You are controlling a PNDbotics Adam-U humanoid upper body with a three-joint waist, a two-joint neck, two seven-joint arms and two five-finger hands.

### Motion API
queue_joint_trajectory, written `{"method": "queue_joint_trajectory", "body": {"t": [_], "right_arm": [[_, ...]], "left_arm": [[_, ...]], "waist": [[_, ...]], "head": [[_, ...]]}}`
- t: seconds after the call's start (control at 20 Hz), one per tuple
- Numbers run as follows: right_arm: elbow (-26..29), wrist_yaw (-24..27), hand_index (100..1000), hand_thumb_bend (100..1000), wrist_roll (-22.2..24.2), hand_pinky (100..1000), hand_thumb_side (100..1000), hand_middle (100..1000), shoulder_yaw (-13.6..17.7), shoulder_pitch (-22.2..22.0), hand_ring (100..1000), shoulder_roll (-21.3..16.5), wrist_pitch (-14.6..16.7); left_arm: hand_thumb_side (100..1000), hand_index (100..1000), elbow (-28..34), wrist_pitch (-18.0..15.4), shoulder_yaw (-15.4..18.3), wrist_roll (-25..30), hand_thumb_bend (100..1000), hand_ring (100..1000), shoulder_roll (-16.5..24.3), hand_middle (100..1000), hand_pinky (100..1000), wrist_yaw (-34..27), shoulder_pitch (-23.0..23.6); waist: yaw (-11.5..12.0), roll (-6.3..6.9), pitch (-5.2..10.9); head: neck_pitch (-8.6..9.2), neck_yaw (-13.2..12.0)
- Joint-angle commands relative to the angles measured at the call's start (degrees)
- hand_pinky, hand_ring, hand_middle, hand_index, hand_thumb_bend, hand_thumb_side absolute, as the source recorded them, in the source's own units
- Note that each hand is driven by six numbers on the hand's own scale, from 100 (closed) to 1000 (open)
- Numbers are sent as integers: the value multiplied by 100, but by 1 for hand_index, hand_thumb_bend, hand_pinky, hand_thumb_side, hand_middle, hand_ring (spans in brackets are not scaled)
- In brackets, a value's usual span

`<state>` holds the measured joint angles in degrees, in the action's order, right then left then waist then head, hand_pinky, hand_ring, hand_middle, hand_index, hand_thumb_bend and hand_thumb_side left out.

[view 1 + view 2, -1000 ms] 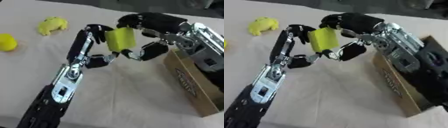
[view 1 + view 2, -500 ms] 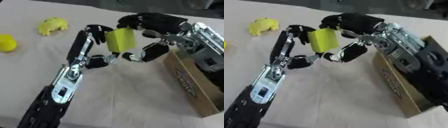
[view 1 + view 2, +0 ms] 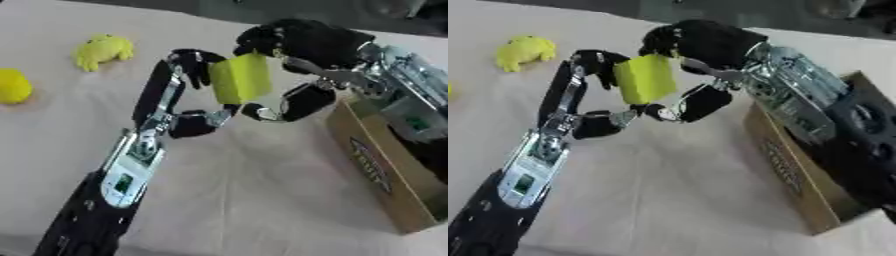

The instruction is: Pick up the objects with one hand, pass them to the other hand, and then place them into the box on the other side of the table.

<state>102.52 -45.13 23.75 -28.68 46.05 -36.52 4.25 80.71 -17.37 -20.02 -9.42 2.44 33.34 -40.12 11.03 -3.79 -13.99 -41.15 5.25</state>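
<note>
A yellow block (image 3: 239, 78) is held in the air above the middle of the table, between both hands. My left hand (image 3: 186, 64) reaches up from the lower left, its fingers curled on the block's left side and its thumb under it. My right hand (image 3: 306, 42) comes in from the right, black fingers curled over the block's top edge and its thumb (image 3: 302, 100) against the lower right. The cardboard box (image 3: 378, 172) stands at the right edge, partly hidden behind my right arm.
A yellow frog-shaped toy (image 3: 101, 49) lies at the back left. A yellow round thing (image 3: 13, 85) sits at the left edge. The table wears a pale cloth (image 3: 254, 200).
</note>
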Motion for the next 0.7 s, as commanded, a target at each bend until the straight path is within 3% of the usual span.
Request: {"method": "queue_joint_trajectory", "body": {"t": [0.05, 0.55, 0.7], "right_arm": [[-2, -62, 906, 423, -99, 925, 727, 892, 31, 74, 886, -96, -32], [39, 216, 848, 375, -261, 918, 712, 863, 21, 83, 855, -90, -166], [59, 456, 819, 359, -392, 914, 707, 807, 18, 74, 819, -100, -216]], "left_arm": [[100, 461, 146, -71, -50, 39, 176, 426, -23, 386, 374, -103, -134], [100, 461, 142, -75, -105, 164, 191, 443, -37, 386, 374, -145, -162], [100, 464, 118, -21, -97, 187, 197, 446, -37, 389, 376, -106, -160]], "waist": [[7, 11, 78], [15, 24, 69], [9, 27, 69]], "head": [[50, 26], [55, 13], [55, 4]]}}
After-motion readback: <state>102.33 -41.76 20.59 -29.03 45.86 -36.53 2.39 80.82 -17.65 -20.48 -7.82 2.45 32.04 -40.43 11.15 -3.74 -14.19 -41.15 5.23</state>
